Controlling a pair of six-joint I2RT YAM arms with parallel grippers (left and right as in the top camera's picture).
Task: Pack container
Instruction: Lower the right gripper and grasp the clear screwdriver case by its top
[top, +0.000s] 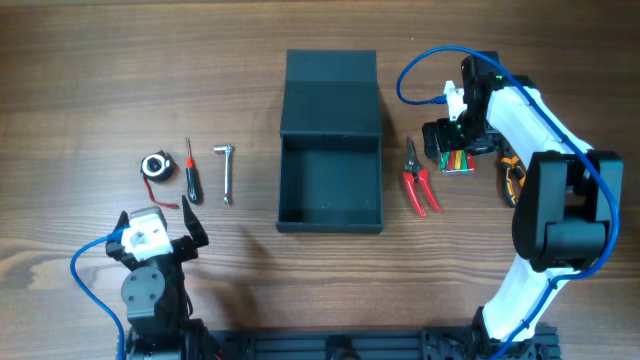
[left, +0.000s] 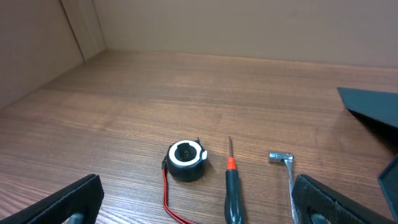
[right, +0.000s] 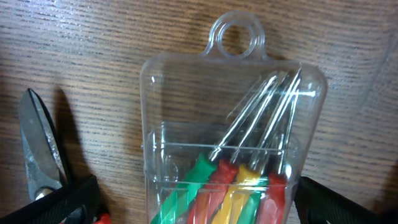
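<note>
Nothing is packed yet: the container (top: 330, 226) lies open and empty (lid (top: 330, 95) folded back). Right of it, the right gripper (top: 457, 150) gapes above a screwdriver case (right: 230, 143); left of it, the left gripper (top: 158, 228) gapes, empty.

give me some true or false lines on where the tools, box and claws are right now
1. The box is empty. True.
2. The pliers lie left of the box. False: they lie right of it.
3. The right claw is open over the clear case. True.
4. The left claw holds the screwdriver. False: it is open and empty; the screwdriver lies on the table.
5. The wrench lies between screwdriver and box. True.
</note>
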